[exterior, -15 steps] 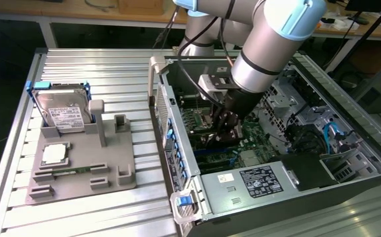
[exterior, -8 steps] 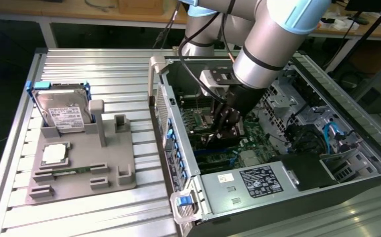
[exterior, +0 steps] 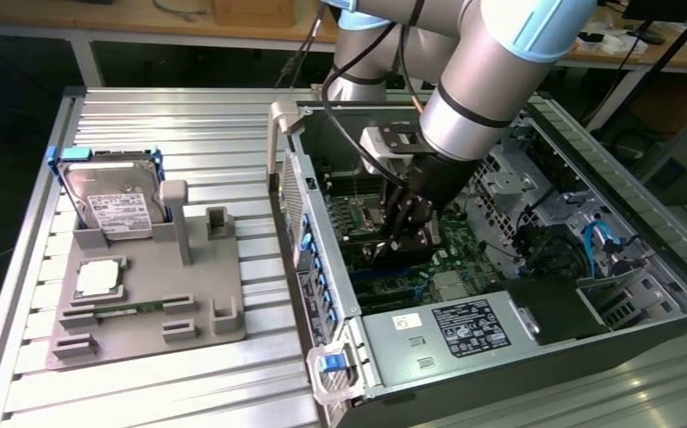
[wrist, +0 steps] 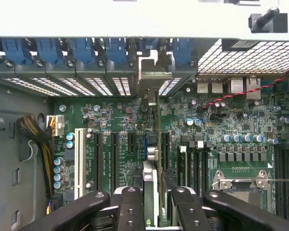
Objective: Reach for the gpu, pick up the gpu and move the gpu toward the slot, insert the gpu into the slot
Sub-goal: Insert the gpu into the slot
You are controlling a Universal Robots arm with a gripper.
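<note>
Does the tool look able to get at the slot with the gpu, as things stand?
Probably yes: the tool grips the gpu edge-on directly over the slot, and nothing visible lies between; the cable bundle is well aside.

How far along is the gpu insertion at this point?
Pick-up looks done: the gripper holds the gpu edge-on inside the computer case, over the slots of the motherboard, its bracket at the rear panel. Left: seating it; whether it is already in the slot cannot be told.
</note>
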